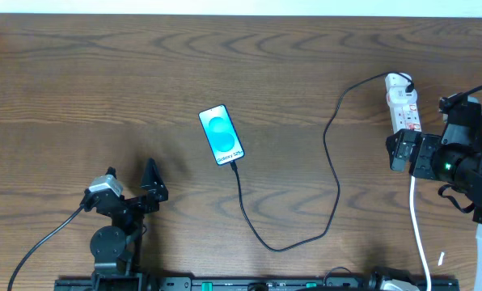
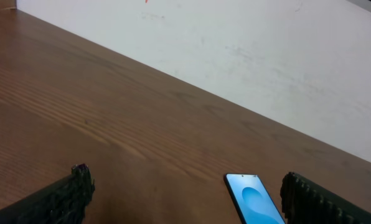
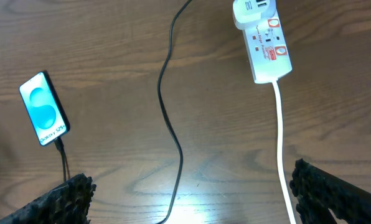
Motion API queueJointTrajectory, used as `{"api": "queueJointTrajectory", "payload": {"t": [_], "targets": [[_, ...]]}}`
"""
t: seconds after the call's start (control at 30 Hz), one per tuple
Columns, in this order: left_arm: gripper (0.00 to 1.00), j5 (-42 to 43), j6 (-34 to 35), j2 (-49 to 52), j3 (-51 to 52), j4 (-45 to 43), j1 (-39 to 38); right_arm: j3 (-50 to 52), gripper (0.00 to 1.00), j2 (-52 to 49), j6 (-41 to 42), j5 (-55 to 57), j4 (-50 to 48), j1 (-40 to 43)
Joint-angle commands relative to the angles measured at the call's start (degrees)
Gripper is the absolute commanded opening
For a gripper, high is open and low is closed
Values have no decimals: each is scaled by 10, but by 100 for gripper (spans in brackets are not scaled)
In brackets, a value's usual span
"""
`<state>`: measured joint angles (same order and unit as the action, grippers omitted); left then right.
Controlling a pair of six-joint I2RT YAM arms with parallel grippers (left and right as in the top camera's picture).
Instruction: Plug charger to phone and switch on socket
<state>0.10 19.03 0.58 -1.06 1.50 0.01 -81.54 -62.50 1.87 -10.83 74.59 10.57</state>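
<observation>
The phone (image 1: 221, 134) lies face up mid-table, its blue-and-cyan screen lit. It also shows in the left wrist view (image 2: 255, 200) and the right wrist view (image 3: 43, 107). The black charger cable (image 1: 335, 182) has its plug at the phone's near end (image 1: 234, 164) and loops right up to the white socket strip (image 1: 402, 103), seen with red marks in the right wrist view (image 3: 266, 42). My left gripper (image 1: 130, 186) is open and empty, left of and nearer than the phone. My right gripper (image 1: 404, 152) is open and empty, just nearer than the socket.
The socket's thick white cord (image 1: 419, 234) runs toward the table's front edge, passing inside my right gripper's right finger (image 3: 284, 155). A white wall (image 2: 248, 56) lies beyond the far table edge. Bare wood lies between the phone and my left gripper.
</observation>
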Motion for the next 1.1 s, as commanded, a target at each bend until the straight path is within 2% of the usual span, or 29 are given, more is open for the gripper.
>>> {"api": "queueJointTrajectory", "payload": {"t": [0.0,1.07], "targets": [[98,-6,-14,-3,8,27,3,-2,99,2,-7,0,1,-5],[98,-6,-14,-3,8,27,3,-2,99,3,-7,13,-3,-28]]}}
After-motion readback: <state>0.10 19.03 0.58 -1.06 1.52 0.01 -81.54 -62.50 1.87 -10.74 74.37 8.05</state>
